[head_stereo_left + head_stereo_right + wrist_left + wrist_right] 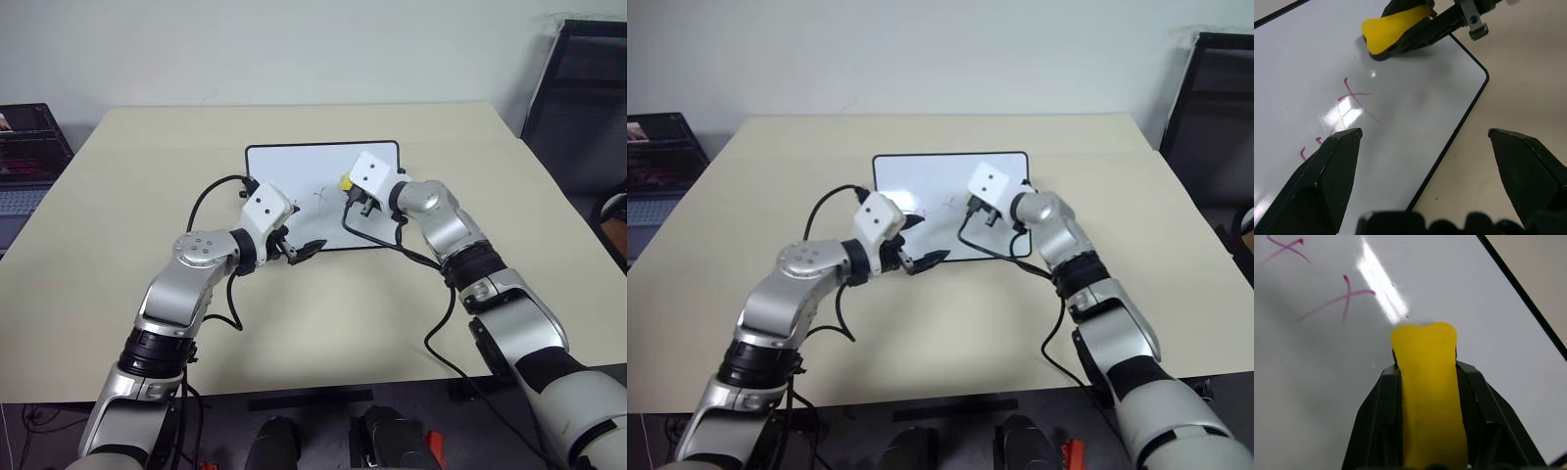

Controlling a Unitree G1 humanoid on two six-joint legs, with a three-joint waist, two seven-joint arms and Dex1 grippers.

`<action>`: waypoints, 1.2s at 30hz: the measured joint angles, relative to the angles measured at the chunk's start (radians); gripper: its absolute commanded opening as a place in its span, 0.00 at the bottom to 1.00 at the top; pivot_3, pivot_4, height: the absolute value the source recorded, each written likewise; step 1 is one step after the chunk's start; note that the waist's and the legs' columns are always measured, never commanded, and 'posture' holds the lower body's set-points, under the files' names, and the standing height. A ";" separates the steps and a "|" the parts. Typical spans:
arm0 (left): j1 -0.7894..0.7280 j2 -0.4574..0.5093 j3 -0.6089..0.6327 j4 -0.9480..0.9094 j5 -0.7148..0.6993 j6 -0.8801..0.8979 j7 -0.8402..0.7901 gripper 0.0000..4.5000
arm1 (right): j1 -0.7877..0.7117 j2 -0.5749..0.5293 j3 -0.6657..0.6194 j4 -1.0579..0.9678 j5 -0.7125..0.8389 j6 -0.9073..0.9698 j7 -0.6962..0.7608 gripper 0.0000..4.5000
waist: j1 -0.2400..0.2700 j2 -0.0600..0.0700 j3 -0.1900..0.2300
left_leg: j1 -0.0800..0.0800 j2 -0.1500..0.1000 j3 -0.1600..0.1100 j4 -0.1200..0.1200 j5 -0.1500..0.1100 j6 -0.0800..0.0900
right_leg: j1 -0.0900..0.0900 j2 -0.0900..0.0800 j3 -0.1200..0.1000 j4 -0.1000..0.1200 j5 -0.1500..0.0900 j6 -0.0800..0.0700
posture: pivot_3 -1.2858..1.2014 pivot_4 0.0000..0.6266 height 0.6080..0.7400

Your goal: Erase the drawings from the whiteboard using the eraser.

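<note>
Handwritten marks on the whiteboard (294, 166) — the drawings (1334, 298), thin pink-red pen strokes. One mark reads clearly as an "x": two crossing strokes, seen in both wrist views. A second crossing mark sits near it at the edge of the right wrist view, cut off and not readable. More short pink strokes show in the left wrist view beside a finger — too partial to read. No printed labels, brands or numbers legible anywhere else.

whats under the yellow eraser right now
Glossy whiteboard lies under the eraser, which the right hand grips. Pink drawings sit beside it, uncovered. Whatever lies directly beneath the eraser is hidden by it.
</note>
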 measured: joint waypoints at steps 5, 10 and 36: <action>0.001 0.000 0.000 -0.001 0.000 0.000 0.002 1.00 | -0.024 0.018 0.011 0.033 -0.009 -0.017 -0.003 0.25 | 0.001 0.000 0.000 | -0.001 0.000 0.000 0.000 0.000 0.000 | -0.001 0.000 0.000 0.000 0.000 0.000 | 0.52 0.24 1.00; 0.003 0.000 0.000 -0.001 0.000 0.000 0.003 1.00 | -0.046 0.036 0.017 0.066 -0.011 -0.024 -0.019 0.25 | -0.001 0.000 0.000 | 0.000 0.000 -0.001 -0.001 0.000 0.000 | -0.001 0.000 0.000 0.000 0.000 0.000 | 0.52 0.24 1.00; 0.044 -0.013 0.026 0.010 -0.010 -0.006 0.025 1.00 | 0.183 -0.004 -0.158 -0.294 0.154 0.138 -0.001 0.25 | 0.020 0.000 0.001 | -0.003 0.000 -0.002 -0.002 0.000 0.000 | -0.003 0.000 0.000 -0.002 0.000 -0.001 | 0.52 0.24 1.00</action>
